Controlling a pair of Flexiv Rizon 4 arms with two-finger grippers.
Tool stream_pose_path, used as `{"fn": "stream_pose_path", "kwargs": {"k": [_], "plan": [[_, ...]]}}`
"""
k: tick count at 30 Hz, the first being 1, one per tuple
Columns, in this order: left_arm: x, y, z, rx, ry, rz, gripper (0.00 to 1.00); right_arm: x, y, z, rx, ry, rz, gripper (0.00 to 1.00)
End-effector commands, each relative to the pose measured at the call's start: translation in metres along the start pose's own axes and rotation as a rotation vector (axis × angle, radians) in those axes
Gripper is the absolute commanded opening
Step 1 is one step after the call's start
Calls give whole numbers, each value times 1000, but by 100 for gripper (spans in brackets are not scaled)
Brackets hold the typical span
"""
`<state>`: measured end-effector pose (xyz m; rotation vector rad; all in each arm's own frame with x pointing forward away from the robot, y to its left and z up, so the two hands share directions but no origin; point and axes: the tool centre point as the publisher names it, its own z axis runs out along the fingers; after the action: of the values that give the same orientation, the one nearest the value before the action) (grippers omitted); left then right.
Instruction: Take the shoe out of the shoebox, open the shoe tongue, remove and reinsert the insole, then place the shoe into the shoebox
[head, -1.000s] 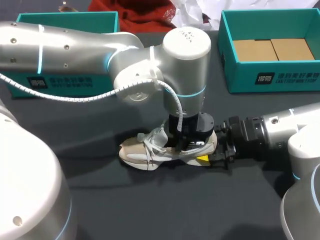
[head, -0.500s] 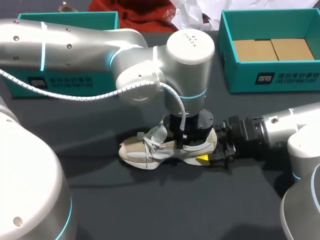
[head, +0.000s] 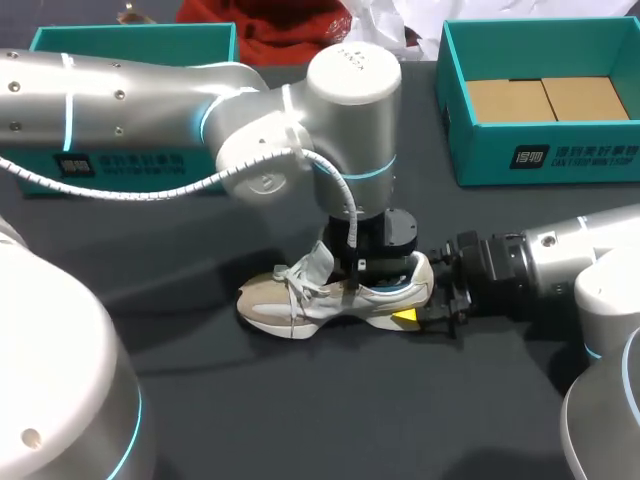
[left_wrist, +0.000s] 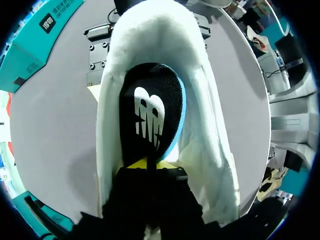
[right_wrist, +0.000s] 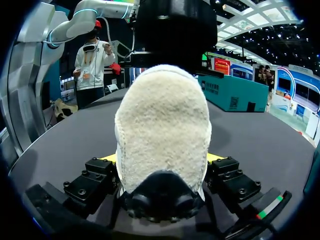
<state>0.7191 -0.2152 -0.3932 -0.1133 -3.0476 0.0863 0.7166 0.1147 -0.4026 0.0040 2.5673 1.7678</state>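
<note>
In the head view, the cream and white lace-up fabric shoe (head: 300, 300) stands on its sole at the middle of the frame, on the dark grey table (head: 300, 420) and well apart from the open teal cardboard shoebox (head: 600, 160) at upper right. The left gripper (head: 365, 278) reaches down into the shoe's opening. The right gripper (head: 420, 315) sits at the heel, centre right.

In the left wrist view, the left gripper (left_wrist: 150, 165) has its yellow tips nearly together, pinching the near end of the thin black foam insole (left_wrist: 150, 110) inside the fleecy lining.

In the right wrist view, the right gripper (right_wrist: 162, 159) is spread wide, with a finger pressed to each side of the heel, clamping it.

The shoe looks light and soft-sided, and the heel is probably its firmest part to hold. The insole looks floppy — best pinched at its heel edge.
</note>
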Motion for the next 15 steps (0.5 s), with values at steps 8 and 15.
{"fn": "stream_pose_path", "kwargs": {"k": [8,15], "plan": [[-3,26,-14,188,91,38,0,1,-1,1,4,-2,0,0],[7,24,-32,267,102,88,0,1,-1,1,4,-2,0,0]]}}
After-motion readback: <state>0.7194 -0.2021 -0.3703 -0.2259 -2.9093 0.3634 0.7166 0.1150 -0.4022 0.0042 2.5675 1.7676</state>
